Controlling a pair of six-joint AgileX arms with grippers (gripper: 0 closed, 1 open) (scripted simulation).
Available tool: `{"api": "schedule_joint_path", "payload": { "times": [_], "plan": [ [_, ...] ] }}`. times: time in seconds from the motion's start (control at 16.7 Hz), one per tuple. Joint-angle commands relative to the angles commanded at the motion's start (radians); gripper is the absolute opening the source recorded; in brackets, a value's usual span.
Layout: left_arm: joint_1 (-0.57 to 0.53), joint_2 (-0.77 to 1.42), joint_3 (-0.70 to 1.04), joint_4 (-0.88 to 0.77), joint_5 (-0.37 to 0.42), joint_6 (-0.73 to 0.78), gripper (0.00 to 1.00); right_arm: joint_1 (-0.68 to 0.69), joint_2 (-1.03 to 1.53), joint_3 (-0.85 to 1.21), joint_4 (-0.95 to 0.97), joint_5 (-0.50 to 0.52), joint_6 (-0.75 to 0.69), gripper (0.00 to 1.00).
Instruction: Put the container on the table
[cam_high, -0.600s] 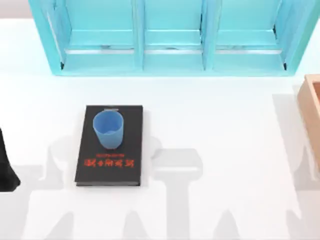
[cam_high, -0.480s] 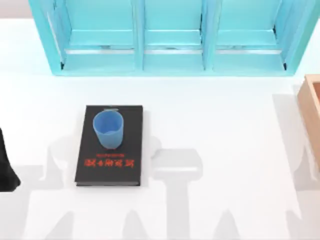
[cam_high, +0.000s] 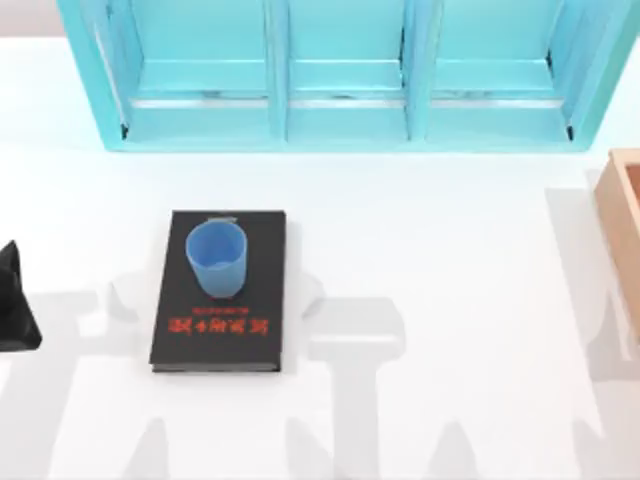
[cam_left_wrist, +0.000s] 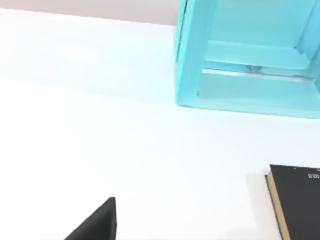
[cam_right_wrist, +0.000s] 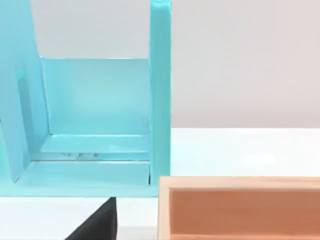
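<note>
From above, the container (cam_high: 216, 258) is standing upright on the black book (cam_high: 219, 290), toward the end nearer the turquoise shelf unit (cam_high: 340, 75), not yet on the worktop (cam_high: 440, 260). The left gripper (cam_high: 12, 305) is showing at the worktop's left edge, well apart from the book; whether it is released or clenched I cannot tell. A tan wooden box (cam_high: 622, 215) is sitting at the right edge.

The left wrist view is facing bare worktop, a shelf corner and the book's edge (cam_left_wrist: 295, 200).

The right wrist view is facing the shelf and the box (cam_right_wrist: 240, 207).

The approach appears to be under way; next, reaching across, closing around the cup's wall and lifting it clear
</note>
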Motion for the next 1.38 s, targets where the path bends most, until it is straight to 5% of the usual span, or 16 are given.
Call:
{"api": "schedule_joint_path", "payload": {
  "times": [0.9, 1.38],
  "plan": [
    [-0.347, 1.408, 1.327, -0.962, -0.014, -0.327, 1.0, 0.0, 0.0, 0.0, 0.0, 0.0, 0.0, 1.0],
    [-0.468, 1.752, 1.646, -1.128, 0.015, -0.386, 1.0, 0.0, 0.0, 0.0, 0.0, 0.0, 0.0, 1.0]
  ]
}}
